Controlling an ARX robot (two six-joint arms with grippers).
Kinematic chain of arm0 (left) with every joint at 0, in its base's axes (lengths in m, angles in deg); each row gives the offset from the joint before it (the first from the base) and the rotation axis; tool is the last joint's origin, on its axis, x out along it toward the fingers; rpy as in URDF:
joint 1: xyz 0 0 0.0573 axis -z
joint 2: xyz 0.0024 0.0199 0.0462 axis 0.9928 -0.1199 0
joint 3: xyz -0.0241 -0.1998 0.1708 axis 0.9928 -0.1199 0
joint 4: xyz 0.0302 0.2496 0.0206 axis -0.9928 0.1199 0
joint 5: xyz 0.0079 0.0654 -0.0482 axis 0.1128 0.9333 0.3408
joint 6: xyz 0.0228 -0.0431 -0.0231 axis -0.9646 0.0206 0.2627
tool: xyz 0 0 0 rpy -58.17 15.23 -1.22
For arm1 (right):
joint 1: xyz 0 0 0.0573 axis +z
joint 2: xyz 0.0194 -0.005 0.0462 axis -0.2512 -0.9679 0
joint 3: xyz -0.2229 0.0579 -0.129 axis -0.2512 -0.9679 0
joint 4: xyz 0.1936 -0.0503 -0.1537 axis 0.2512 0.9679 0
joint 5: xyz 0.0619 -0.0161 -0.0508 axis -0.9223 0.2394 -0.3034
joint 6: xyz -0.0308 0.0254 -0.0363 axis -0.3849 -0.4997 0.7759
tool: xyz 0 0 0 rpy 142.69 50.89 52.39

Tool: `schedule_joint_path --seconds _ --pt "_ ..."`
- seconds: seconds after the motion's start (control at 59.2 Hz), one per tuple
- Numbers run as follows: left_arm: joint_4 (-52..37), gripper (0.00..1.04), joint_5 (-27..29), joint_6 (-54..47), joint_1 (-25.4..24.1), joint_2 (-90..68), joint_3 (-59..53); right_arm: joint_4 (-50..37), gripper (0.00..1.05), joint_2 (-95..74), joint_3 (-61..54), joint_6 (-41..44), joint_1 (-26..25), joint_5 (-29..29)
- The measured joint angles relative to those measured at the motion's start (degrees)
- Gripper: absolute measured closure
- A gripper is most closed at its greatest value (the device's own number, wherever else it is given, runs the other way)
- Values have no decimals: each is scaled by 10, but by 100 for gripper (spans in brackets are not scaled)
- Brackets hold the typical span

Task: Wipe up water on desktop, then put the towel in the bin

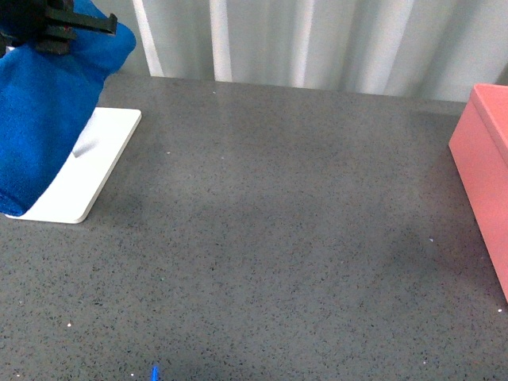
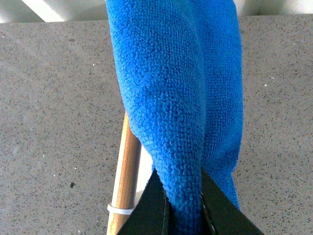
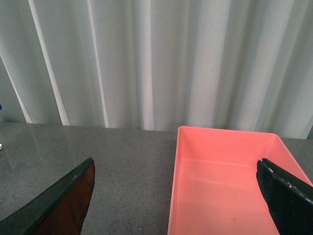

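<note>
My left gripper (image 1: 71,28) is shut on the bright blue towel (image 1: 44,119) and holds it up at the far left, above the desktop (image 1: 278,238). The towel hangs down in a bulky drape over a flat white tray (image 1: 87,175). In the left wrist view the towel (image 2: 181,98) is pinched between my two black fingers (image 2: 151,210). The salmon-pink bin (image 1: 486,167) stands at the right edge. My right gripper (image 3: 176,196) is open and empty, raised over the bin's near rim (image 3: 172,196); the bin's inside looks empty.
A wooden rod (image 2: 128,166) with a white band stands on the white tray beneath the towel. White curtains (image 1: 317,40) hang behind the desktop's far edge. A small blue scrap (image 1: 155,371) lies near the front edge.
</note>
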Motion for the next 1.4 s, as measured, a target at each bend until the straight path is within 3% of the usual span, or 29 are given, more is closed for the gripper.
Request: schedule_joint_path --seconds 0.406,0.761,1.099,1.369,1.403 --pt "12 99 -20 1 21 87 21 0 7 0 0 0 0 0" --pt "-31 99 -151 113 151 205 -11 0 7 0 0 0 0 0" --pt "-123 99 -190 258 266 196 -73 0 7 0 0 0 0 0" --pt "-165 99 -251 318 273 162 -69 0 7 0 0 0 0 0" --pt "-165 99 -251 320 270 154 -67 5 7 -14 5 24 -17 -65"
